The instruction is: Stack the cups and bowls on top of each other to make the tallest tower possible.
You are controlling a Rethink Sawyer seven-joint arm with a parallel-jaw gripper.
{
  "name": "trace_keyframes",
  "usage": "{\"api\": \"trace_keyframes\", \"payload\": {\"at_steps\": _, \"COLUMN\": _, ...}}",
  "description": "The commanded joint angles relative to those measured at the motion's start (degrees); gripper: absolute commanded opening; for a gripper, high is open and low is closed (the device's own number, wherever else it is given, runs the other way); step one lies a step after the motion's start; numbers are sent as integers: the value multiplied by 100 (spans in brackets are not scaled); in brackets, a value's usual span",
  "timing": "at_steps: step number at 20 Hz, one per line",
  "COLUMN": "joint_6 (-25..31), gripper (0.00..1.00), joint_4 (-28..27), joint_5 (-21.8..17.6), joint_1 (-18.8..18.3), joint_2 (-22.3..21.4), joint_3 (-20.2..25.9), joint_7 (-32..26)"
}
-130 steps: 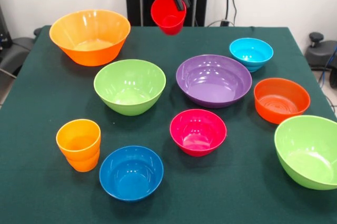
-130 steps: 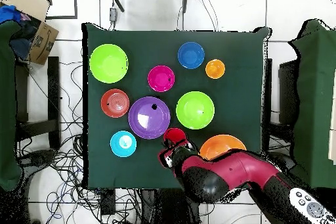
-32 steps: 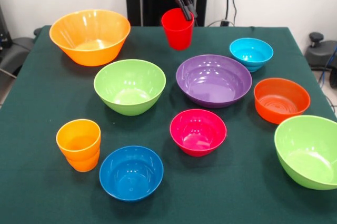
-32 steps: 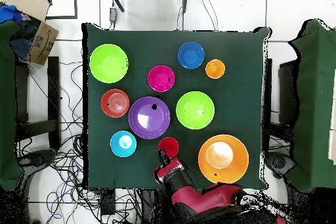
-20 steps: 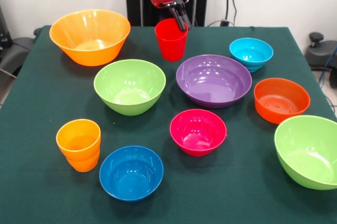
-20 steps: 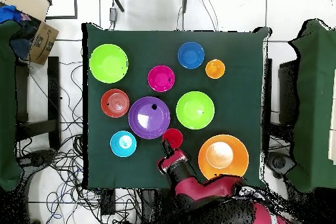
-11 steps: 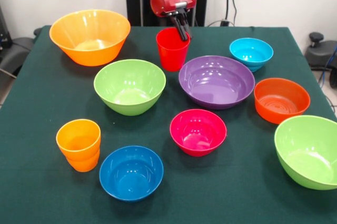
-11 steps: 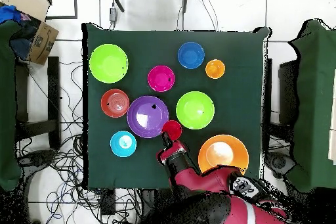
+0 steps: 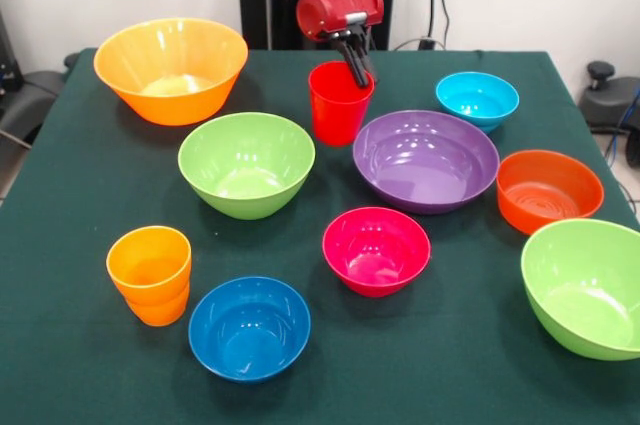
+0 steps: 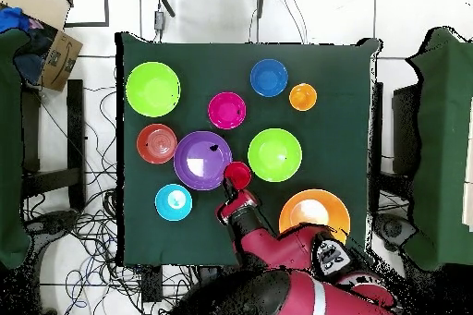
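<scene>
Red cup [image 9: 340, 103] wedged btw. bowls

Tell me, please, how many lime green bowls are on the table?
2: one lime green bowl sits left of the red cup in the front view, the other at the table's right edge. None looks hidden.

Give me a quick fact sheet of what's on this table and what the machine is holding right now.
held item: red cup, upright, gripped at its rim by the gripper
cup's neighbours: purple bowl on one side, lime green bowl on the other
other bowls: large yellow-orange, light blue, orange, pink, dark blue, second lime green
orange cup: near the dark blue bowl
tower: none built yet
surface: green table
</scene>
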Motion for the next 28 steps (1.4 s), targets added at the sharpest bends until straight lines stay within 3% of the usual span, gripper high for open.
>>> {"api": "trace_keyframes", "payload": {"at_steps": 1, "joint_6": 518, "gripper": 0, "joint_4": -752, "joint_5": 196, "joint_1": 233, "joint_2": -38, "joint_3": 310, "joint_7": 642}}
{"api": "trace_keyframes", "payload": {"at_steps": 10, "joint_6": 627, "gripper": 0, "joint_4": -866, "joint_5": 181, "joint_1": 205, "joint_2": 255, "joint_3": 201, "joint_7": 642}}
{"api": "trace_keyframes", "payload": {"at_steps": 28, "joint_6": 1, "gripper": 0, "joint_4": -1201, "joint_5": 157, "joint_1": 67, "joint_2": 926, "joint_3": 65, "joint_7": 419}}
